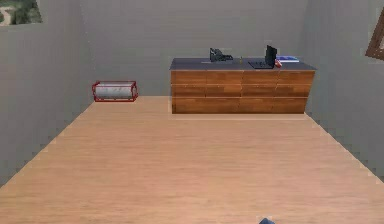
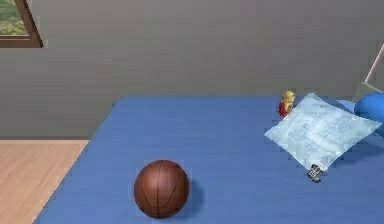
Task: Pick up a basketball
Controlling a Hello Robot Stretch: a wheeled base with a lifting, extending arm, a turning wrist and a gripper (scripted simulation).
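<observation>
Resting near the front-left corner of the blue fabric bed [image 2: 210,125]: dark orange-brown round basketball [image 2: 161,188]. Well apart, toward the right edge, pale blue square pillow [image 2: 322,128]. State of gripper fingers: cannot tell.

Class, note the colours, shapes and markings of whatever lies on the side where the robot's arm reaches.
A round reddish-brown basketball with thin dark seams lies on a blue bed. To its right rests a pale, faintly patterned square pillow, a small red-and-yellow figure behind it and a small grey object at its near corner.
</observation>
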